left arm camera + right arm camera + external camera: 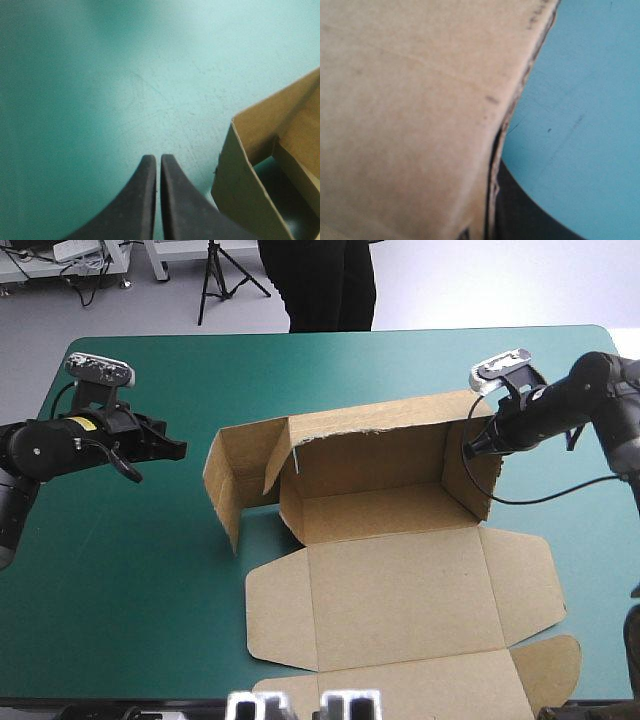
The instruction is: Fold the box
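Note:
The brown box lies mid-table with its back wall and right side wall raised. Its left wall stands splayed outward, and the lid lies flat toward the near edge. My right gripper is at the top far corner of the right wall, shut on the board. In the right wrist view the board fills most of the picture, with one black finger showing behind its edge. My left gripper hovers left of the box, shut and empty, with the left wall beside it.
A strip of bare teal-green cover separates the left gripper from the box. The lid's flaps reach the table's near edge at the right. The far part of the cover lies beyond the back wall.

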You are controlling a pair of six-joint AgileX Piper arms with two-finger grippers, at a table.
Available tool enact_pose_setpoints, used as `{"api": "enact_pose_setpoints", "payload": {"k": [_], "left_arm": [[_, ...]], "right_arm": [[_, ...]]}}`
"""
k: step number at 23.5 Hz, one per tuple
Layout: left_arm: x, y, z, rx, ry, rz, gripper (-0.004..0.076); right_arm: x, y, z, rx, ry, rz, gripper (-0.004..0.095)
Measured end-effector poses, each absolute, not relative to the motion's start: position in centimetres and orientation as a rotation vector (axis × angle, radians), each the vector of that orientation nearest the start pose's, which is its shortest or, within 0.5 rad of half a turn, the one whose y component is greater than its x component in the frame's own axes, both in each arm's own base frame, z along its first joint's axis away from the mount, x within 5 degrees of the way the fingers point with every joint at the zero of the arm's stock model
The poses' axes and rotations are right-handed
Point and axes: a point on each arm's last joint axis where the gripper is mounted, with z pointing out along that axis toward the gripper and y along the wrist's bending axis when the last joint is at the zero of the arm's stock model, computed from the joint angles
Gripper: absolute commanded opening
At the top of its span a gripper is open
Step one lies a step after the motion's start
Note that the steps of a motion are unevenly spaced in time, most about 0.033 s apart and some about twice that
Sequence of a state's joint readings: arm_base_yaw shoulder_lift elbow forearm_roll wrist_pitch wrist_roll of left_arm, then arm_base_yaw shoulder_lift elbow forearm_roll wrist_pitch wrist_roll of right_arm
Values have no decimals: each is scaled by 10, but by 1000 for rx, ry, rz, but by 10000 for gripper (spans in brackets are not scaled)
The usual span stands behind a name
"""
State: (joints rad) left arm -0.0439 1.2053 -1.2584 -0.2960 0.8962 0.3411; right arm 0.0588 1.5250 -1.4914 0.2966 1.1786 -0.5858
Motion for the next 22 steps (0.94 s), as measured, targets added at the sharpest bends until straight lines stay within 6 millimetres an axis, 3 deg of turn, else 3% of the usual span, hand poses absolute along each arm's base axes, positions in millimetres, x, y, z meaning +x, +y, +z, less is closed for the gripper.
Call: {"api": "enact_pose_setpoints", "payload": {"k": [6, 8, 11, 12, 13, 14, 16, 18, 22], "left_arm": [[243, -28, 397, 349, 2286, -235, 14], [243, -28, 397, 351, 2285, -246, 14], [243, -29, 397, 351, 2284, -250, 14], [243, -29, 397, 350, 2284, -251, 14], [243, -29, 397, 350, 2284, -251, 14], [243, -29, 397, 350, 2284, -251, 14], [243, -29, 397, 350, 2284, -251, 14], [243, -29, 397, 350, 2279, -249, 14], [244, -28, 398, 345, 2266, -244, 9]], "right_arm": [[366, 48, 344, -710, 2602, 297, -15], [385, 50, 339, -686, 2598, 319, 41], [401, 52, 331, -680, 2585, 336, 250], [405, 53, 327, -680, 2583, 349, 369], [409, 54, 321, -687, 2592, 363, 451], [411, 55, 315, -694, 2609, 381, 603], [413, 56, 307, -690, 2634, 408, 754], [413, 56, 316, -628, 2633, 415, 760], [398, 55, 350, -604, 2557, 391, 738]]}}
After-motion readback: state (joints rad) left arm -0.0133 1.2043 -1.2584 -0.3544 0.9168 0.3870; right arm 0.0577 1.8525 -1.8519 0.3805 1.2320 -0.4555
